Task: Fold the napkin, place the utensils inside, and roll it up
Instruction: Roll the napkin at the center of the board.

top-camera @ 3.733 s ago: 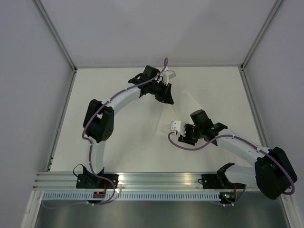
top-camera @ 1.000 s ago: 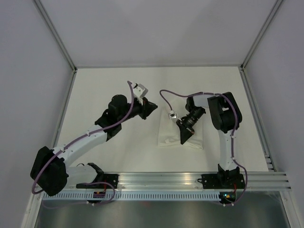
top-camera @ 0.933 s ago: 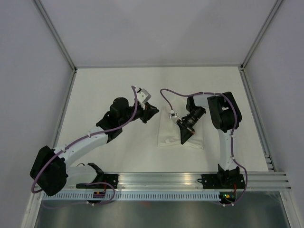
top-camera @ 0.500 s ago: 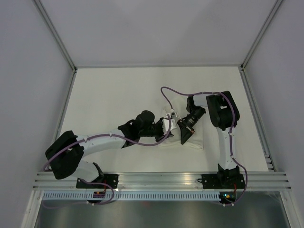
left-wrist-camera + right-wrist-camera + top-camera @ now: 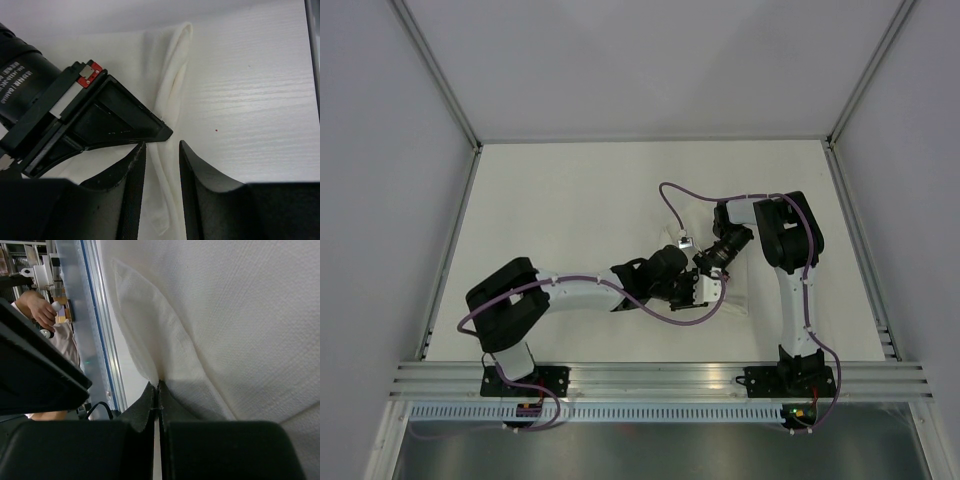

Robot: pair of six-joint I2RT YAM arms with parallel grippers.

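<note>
The white napkin [image 5: 738,300] lies folded on the table right of centre. My right gripper [image 5: 712,270] is shut on a raised fold of the napkin [image 5: 240,315], its fingertips [image 5: 152,395] pinching the cloth. My left gripper [image 5: 698,290] reaches in from the left and stands open, right beside it. In the left wrist view the napkin's [image 5: 170,75] thick folded edge runs between the left gripper's [image 5: 162,147] parted fingers, and the right gripper's black fingers [image 5: 115,117] sit just ahead of them. The utensils are out of view.
An aluminium rail [image 5: 660,378] runs along the near table edge with both arm bases on it. White walls and metal frame posts [image 5: 450,90] enclose the table. The left arm's links [image 5: 570,295] lie low across the near middle.
The left arm has moved beside the napkin toward the near table edge, and its gripper now straddles the folded edge. The right gripper has closed on the napkin.
</note>
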